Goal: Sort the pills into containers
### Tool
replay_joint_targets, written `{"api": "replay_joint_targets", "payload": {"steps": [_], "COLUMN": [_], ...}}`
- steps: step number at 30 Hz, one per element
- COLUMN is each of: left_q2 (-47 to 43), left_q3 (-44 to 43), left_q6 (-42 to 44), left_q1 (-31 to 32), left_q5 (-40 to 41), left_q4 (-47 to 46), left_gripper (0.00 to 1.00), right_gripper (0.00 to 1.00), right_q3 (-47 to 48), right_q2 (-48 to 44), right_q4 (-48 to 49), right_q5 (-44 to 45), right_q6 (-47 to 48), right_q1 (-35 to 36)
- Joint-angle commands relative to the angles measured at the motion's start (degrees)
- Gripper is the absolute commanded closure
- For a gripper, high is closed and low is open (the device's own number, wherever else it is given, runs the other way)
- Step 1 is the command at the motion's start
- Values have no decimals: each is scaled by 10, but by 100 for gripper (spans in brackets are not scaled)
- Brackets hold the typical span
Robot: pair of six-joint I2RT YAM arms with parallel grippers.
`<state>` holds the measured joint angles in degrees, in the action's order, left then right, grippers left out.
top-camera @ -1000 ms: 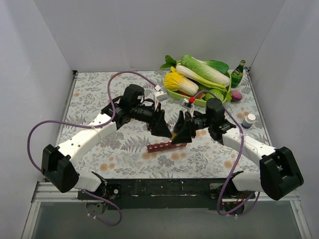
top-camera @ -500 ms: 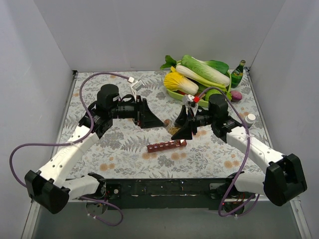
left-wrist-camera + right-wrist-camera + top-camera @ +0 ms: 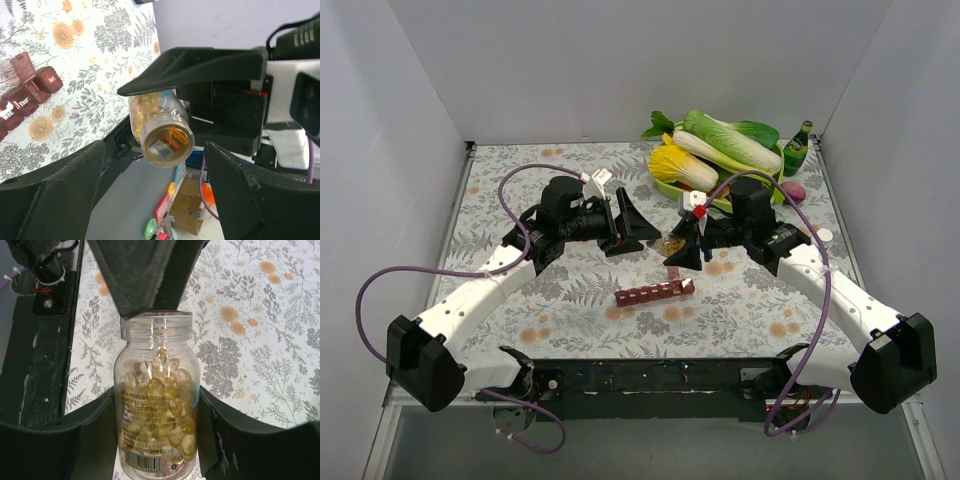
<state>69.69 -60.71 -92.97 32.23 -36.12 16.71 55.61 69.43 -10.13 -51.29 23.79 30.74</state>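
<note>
Plain pale walls (image 3: 620,70) stand behind and to both sides of the left claw (image 3: 640,228) and right claw (image 3: 678,243). Beneath both claws lies a table (image 3: 510,190) with a grey fern-and-orange-flower print, evenly lit. A black rail (image 3: 650,375) edges it on the claws' near side.

Seen from above, the right gripper (image 3: 673,251) hid part of the pill bottle (image 3: 669,244), leaving its neck and much of its amber body in view. The lettering on the dark red pill organizer (image 3: 655,292) was too small to read. A white object (image 3: 826,234), partly covered by the right arm (image 3: 830,290), was too small to identify. In the left wrist view the organizer ran off the left edge, with only a few compartments showing and their white labels blurred. In the right wrist view the bottom edge cut off the bottle's base, and the label's print was too fine to read.
</note>
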Motion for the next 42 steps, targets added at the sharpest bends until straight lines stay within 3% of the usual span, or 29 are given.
{"api": "replay_joint_targets", "payload": {"steps": [1, 7, 13, 20, 21, 24, 28, 31, 32, 33, 36, 38, 39, 41, 42], "left_q2": [2, 23, 39, 48, 51, 63, 73, 75, 74, 71, 79, 86, 86, 66, 53], "left_q3": [1, 1, 2, -5, -6, -13, -12, -33, -39, -44, -70, -79, -78, -51, -39], "left_q6": [-30, -30, -23, -10, -5, 36, 171, 310, 387, 428, 554, 577, 566, 525, 471], "left_q1": [6, 10, 19, 24, 24, 24, 26, 26, 27, 26, 27, 25, 23, 15, 10], "left_q5": [39, 37, 25, 11, 4, -39, -156, -237, -252, -258, -252, -241, -217, -206, -195], "left_q4": [-19, -23, -15, -13, -14, -18, -53, -24, 4, 19, 80, 83, 74, -7, -36], "left_gripper": [23, 40, 42, 64, 73, 80, 87, 88, 87, 87, 81, 75, 59, 44, 23], "right_gripper": [99, 99, 99, 99, 99, 99, 99, 99, 99, 99, 99, 99, 99, 99, 99], "right_q3": [16, 13, 13, 16, 15, 9, -8, -38, -51, -68, -133, -148, -149, -150, -150], "right_q2": [-3, 0, 4, 11, 11, 13, 21, 24, 23, 22, 25, 25, 25, 19, 16], "right_q4": [-32, -32, -30, -29, -28, -17, 26, 105, 150, 247, 415, 482, 483, 479, 471], "right_q5": [43, 48, 55, 48, 44, 13, -75, -144, -164, -182, -226, -231, -231, -230, -228], "right_q6": [55, 57, 49, 40, 37, 15, -45, -142, -177, -278, -429, -487, -488, -482, -474], "right_q1": [10, 13, 13, 13, 13, 13, 13, 12, 12, 11, 11, 11, 12, 11, 10]}}
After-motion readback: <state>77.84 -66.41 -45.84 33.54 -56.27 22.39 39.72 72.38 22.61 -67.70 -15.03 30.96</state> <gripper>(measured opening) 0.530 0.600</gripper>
